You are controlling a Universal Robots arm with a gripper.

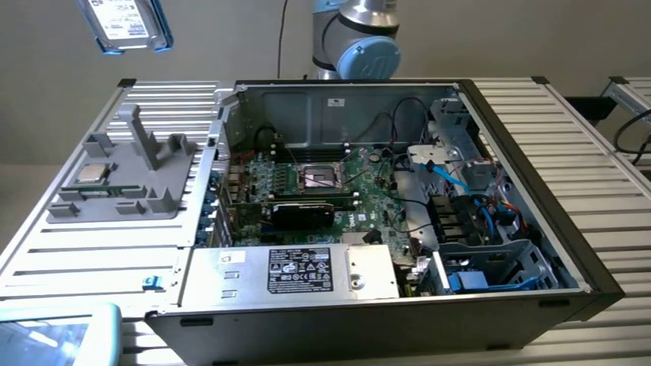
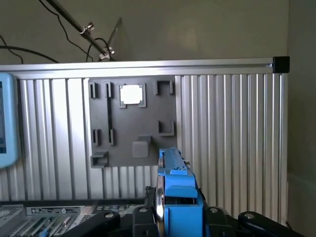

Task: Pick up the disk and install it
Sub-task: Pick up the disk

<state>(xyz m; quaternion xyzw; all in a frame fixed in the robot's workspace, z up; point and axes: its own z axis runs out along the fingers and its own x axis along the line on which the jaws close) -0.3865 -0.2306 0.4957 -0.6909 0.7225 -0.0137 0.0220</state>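
The disk [image 1: 127,23] hangs high in the air in the upper left of the exterior view, well above the table [image 1: 569,137]. Its white label faces the camera and the blue carrier frames it on the sides.

In the wrist view the disk [image 2: 177,192] is seen on its edge, with the blue carrier toward the camera. The hand [image 2: 177,221] is closed on it: the black fingers [image 2: 143,219] press on the disk from both sides, and it stands upright between them.

Below the disk, at the left of the exterior view, a grey holder [image 1: 133,164] lies on the ribbed metal table. A small square CPU chip [image 1: 91,172] sits in one of its pockets. The wrist view looks down on the same holder [image 2: 133,123] and chip [image 2: 131,94]; they are well apart from the disk.

In the middle of the exterior view an open computer case [image 1: 407,198] lies on its side. Inside are the green motherboard [image 1: 325,179], a silver power-supply box [image 1: 305,271] at the lower edge, and blue cables [image 1: 453,179] to the right of the board. A joint of the robot arm [image 1: 351,38] hangs behind the case, at the top centre.
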